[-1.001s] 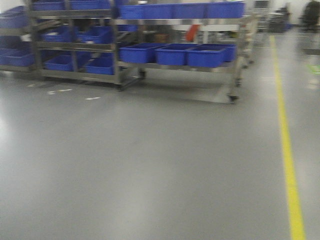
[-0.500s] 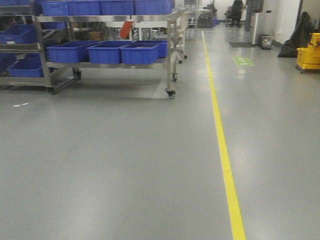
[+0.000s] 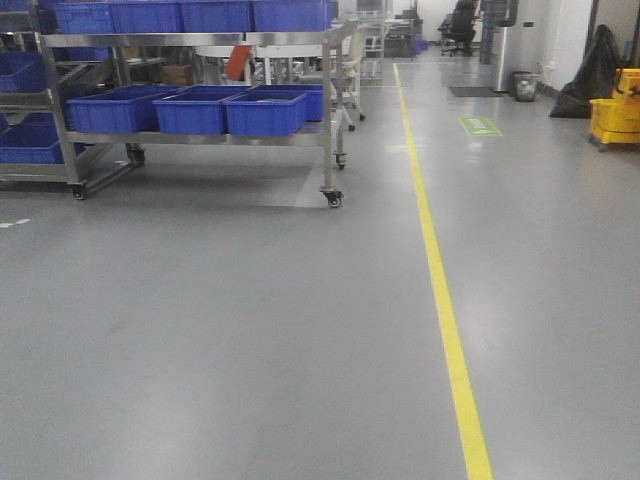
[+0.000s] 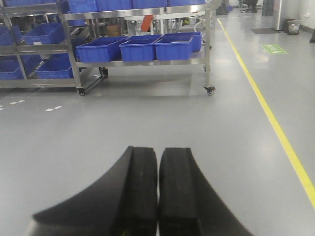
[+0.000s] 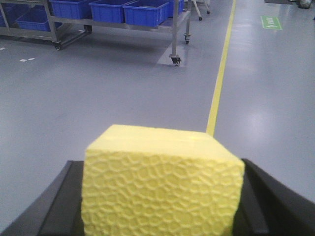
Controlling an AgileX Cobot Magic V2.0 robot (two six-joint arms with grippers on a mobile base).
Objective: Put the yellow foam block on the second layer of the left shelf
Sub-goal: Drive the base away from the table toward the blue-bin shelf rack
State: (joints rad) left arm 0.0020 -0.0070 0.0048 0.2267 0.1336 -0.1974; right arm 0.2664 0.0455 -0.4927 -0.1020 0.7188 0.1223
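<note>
The yellow foam block (image 5: pixel 162 184), with a dimpled front face, fills the lower middle of the right wrist view. My right gripper (image 5: pixel 160 169) is shut on it, one black finger (image 5: pixel 61 201) on each side. My left gripper (image 4: pixel 158 152) is shut with nothing in it, its two black pads pressed together above the grey floor. A steel shelf rack on casters (image 3: pixel 327 120) stands ahead to the left with blue bins (image 3: pixel 262 112) on its lower layer. A second rack (image 3: pixel 45 98) stands further left. Neither gripper appears in the front view.
A yellow floor line (image 3: pixel 440 290) runs away from me right of centre. Far right stand a yellow mop bucket (image 3: pixel 615 118), a black bag (image 3: pixel 588 75) and a waste bin (image 3: pixel 524 84). A green floor mark (image 3: pixel 481 125) lies beyond. The rack's caster (image 3: pixel 333 200) juts toward the line.
The front view has swung to the right: the racks slid toward the left edge and the yellow line moved from the right side toward the middle. Blur has gone.
</note>
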